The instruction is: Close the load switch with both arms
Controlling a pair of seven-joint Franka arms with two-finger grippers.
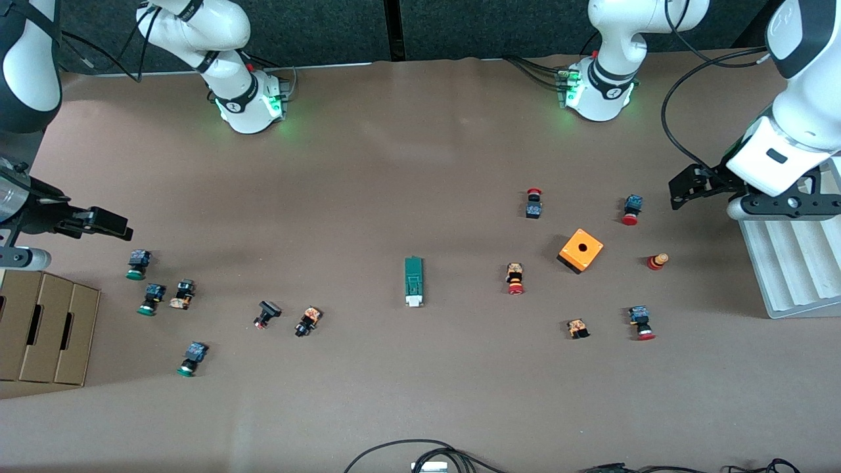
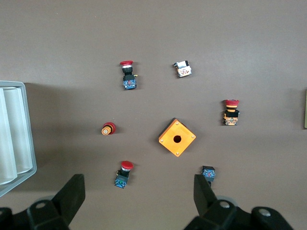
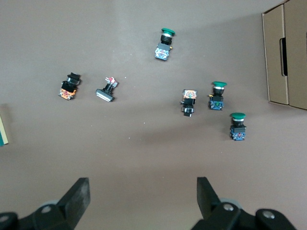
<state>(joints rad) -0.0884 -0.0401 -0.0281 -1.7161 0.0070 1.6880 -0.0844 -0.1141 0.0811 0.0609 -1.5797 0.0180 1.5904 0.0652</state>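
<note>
The load switch (image 1: 413,281), a narrow green block with a white end, lies alone near the middle of the table. Only a sliver of it shows at the edge of the left wrist view (image 2: 305,109) and of the right wrist view (image 3: 2,125). My left gripper (image 1: 680,190) hangs open over the left arm's end of the table, well away from the switch, with nothing between its fingers (image 2: 138,194). My right gripper (image 1: 118,225) hangs open and empty (image 3: 142,196) over the right arm's end, above the green-capped buttons.
An orange box (image 1: 581,250) with a hole and several red-capped buttons (image 1: 515,278) lie toward the left arm's end, beside a white ridged tray (image 1: 788,263). Green-capped buttons (image 1: 152,299) and a cardboard box (image 1: 46,328) lie toward the right arm's end. Cables (image 1: 420,453) sit at the near edge.
</note>
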